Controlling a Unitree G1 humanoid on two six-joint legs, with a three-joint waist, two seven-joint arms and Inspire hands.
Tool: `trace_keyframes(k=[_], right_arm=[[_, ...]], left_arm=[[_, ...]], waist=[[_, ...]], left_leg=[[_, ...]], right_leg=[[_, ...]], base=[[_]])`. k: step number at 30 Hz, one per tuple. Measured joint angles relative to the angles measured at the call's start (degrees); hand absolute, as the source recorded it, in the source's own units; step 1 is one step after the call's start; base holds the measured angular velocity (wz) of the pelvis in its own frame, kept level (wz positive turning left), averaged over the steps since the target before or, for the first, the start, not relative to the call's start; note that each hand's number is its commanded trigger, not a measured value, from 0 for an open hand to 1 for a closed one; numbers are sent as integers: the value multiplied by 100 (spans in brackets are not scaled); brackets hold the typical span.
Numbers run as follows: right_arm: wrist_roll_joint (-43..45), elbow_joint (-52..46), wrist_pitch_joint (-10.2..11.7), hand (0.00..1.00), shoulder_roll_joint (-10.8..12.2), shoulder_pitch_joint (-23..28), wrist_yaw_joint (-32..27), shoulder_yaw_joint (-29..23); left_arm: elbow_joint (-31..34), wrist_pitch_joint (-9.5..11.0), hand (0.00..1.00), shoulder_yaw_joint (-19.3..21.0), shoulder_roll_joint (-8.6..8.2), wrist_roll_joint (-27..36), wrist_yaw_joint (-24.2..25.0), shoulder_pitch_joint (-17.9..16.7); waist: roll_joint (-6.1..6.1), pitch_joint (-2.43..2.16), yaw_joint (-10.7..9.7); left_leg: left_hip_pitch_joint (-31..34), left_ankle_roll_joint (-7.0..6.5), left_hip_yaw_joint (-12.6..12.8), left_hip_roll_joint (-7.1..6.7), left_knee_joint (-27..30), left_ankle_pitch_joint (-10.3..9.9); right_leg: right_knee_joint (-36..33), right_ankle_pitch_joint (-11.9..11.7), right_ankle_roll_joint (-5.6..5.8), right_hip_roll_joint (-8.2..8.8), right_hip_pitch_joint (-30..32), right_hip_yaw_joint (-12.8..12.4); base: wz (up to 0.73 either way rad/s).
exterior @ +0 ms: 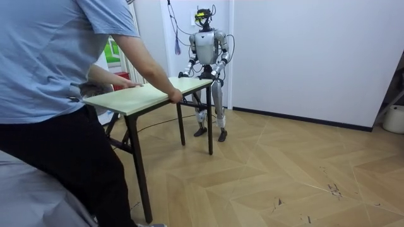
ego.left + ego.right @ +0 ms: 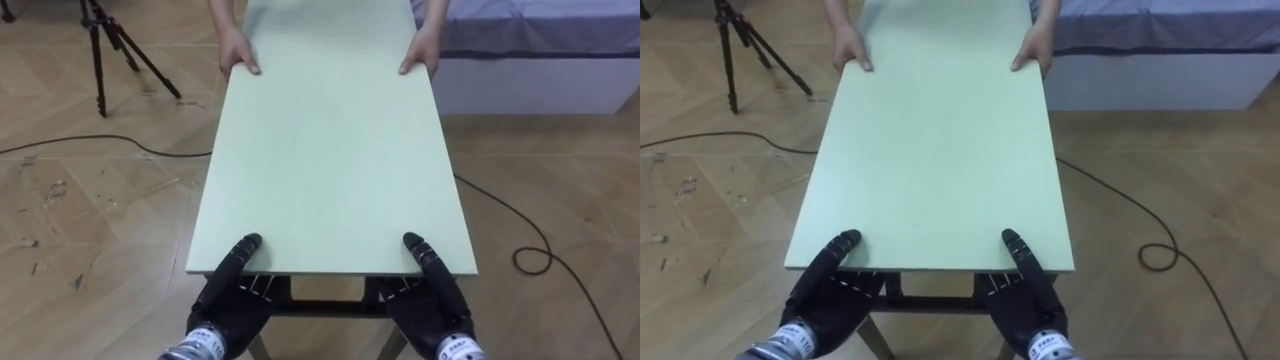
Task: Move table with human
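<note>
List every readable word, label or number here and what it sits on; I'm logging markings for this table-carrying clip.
No text can be read.
Table top: plain, no print.
White tags at the left hand and right hand: marks too small to read.
Green panel behind the person: blurred, unreadable.

The pale green table (image 2: 330, 160) has a bare top. The left hand (image 2: 225, 305) and right hand (image 2: 440, 305) pinch its near edge, fingers (image 2: 243, 248) resting on top. Beyond the fingers, a person's hands (image 2: 238, 55) grip the far edge. Wooden floor (image 2: 90, 220) lies beneath.
</note>
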State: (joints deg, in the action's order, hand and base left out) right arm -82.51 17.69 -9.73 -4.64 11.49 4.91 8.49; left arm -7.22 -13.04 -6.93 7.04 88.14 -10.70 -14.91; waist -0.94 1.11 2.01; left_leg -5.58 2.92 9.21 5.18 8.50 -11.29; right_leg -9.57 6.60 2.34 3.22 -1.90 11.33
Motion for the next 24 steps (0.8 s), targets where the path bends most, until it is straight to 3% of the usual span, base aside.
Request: trace_keyframes(k=[10,24], right_arm=[[42,-155,313,100,-20,-134,8,160],[-214,-268,554,100,-32,-133,116,288]], left_arm=[[-1,273,100,-16,-152,-238,516,-12],[5,443,100,-127,-163,-335,977,22]], waist=[[98,-68,-46],[62,-47,-150]], left_leg=[[2,2,-1,-7,66,1],[70,17,-19,26,129,-9]], right_leg=[[-23,29,-36,3,-25,-39],[-38,35,-48,-23,8,-33]], base=[[0],[0]])
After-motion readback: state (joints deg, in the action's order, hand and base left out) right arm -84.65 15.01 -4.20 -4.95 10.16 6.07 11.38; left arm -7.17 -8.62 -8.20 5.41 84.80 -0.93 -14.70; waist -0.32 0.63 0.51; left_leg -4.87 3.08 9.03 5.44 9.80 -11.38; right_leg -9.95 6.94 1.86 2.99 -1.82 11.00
